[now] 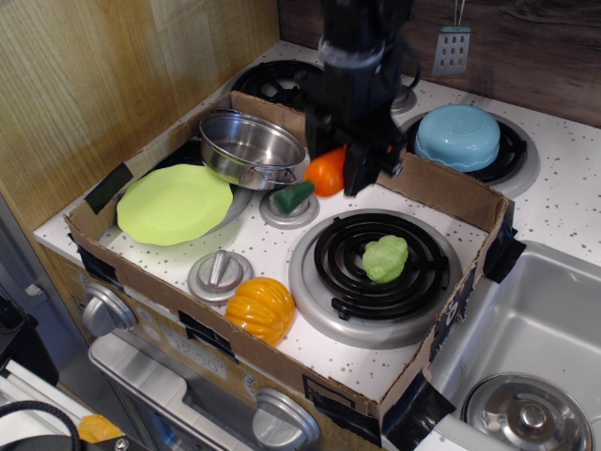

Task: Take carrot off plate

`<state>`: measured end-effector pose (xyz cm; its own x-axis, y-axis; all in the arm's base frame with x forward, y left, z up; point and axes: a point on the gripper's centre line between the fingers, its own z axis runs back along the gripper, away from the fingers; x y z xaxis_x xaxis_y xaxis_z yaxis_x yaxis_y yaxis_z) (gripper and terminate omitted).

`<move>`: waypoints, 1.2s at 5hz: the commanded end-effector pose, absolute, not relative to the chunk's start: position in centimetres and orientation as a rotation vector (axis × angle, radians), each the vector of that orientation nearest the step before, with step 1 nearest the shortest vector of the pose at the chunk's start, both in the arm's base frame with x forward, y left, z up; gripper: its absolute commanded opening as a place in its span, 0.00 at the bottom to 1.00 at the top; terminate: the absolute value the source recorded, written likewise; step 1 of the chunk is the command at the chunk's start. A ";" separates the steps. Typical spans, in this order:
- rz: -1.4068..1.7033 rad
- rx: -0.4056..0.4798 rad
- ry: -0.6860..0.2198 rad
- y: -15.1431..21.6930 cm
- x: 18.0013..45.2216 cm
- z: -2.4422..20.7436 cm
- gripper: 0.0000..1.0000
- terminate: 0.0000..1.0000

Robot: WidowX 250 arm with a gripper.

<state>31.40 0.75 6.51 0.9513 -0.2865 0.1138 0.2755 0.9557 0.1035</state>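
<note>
The orange carrot (322, 175) with its dark green stem end (291, 197) hangs tilted in my black gripper (344, 169), stem end pointing down-left just above a grey stove knob (287, 212). The gripper is shut on the carrot's thick orange end. The lime-green plate (174, 203) lies bare at the left of the cardboard tray, well apart from the carrot.
A shiny steel pot (249, 147) stands behind the plate. A ribbed orange pumpkin (260, 309) sits at the tray's front, a green lettuce piece (385, 257) on the front-right burner, a blue bowl (458, 136) upside down at back right. Cardboard walls (441, 188) ring the stove top; sink (526, 348) at right.
</note>
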 end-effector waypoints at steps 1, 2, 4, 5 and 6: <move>-0.263 0.107 -0.228 1.4 30.7 4.4 0.00 0.00; -0.226 0.140 -0.244 1.4 31.1 4.3 0.00 0.00; -0.220 0.193 -0.261 1.2 31.5 4.5 1.00 0.00; -0.175 0.205 -0.247 0.7 31.4 5.1 1.00 0.00; -0.149 0.238 -0.242 0.1 31.4 6.1 1.00 0.00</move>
<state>31.12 0.36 4.05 0.9754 -0.1657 0.1457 0.1267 0.9612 0.2450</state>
